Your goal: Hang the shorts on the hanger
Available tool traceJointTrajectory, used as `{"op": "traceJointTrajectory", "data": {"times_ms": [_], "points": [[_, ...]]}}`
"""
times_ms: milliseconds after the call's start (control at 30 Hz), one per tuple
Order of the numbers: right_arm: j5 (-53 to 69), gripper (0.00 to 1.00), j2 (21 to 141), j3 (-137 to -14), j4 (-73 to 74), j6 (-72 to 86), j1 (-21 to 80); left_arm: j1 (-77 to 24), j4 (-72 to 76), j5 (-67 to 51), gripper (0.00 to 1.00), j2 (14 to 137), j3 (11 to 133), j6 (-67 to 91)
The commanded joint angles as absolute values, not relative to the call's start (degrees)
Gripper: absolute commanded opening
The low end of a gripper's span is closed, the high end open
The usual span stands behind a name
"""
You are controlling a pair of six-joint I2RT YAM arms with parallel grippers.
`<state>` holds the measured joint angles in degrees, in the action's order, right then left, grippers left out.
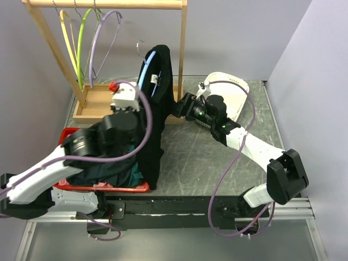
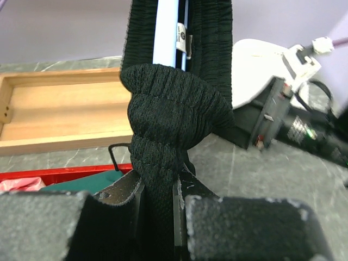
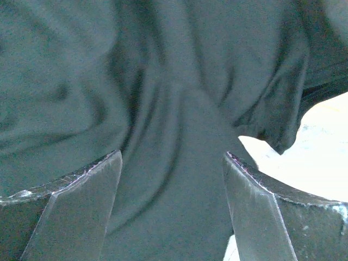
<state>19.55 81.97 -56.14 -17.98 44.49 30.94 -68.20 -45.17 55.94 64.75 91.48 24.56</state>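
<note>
Limp black knit shorts (image 1: 156, 114) hang over the thin light blue plastic hanger (image 2: 166, 32), lower end beside the red plastic bin (image 1: 130, 188). Left gripper (image 2: 157, 193) pinches the bunched elastic waistband. Right gripper (image 3: 172, 160) gapes wide, facing cloth. Judgement: light, floppy, slides easily; hold by the waistband.

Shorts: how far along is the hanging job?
Done: the shorts are draped over the light blue hanger, waistband looped around it. In hand: the left gripper is shut on the bunched waistband; the right gripper is open, facing the fabric. Left: seat the shorts evenly, release; the hanger is not on the wooden rail.
</note>
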Motion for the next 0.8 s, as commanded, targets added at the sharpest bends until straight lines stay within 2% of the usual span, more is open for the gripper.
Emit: {"op": "traceJointTrajectory", "data": {"times_ms": [0,200,767], "points": [[17.8,0.81,79.6,-57.2,-17.4,43.3,31.9,-61.2,-38.9,54.1,0.01,67.7,97.3,27.9],[13.8,0.81,73.7,-54.1,-13.5,40.9,32.9,-54.5,-33.8,46.9,0.01,70.6,98.4,25.8],[6.3,0.81,55.7,-48.0,-3.0,36.5,35.7,-49.4,-29.5,43.4,0.01,85.2,114.4,22.5]]}}
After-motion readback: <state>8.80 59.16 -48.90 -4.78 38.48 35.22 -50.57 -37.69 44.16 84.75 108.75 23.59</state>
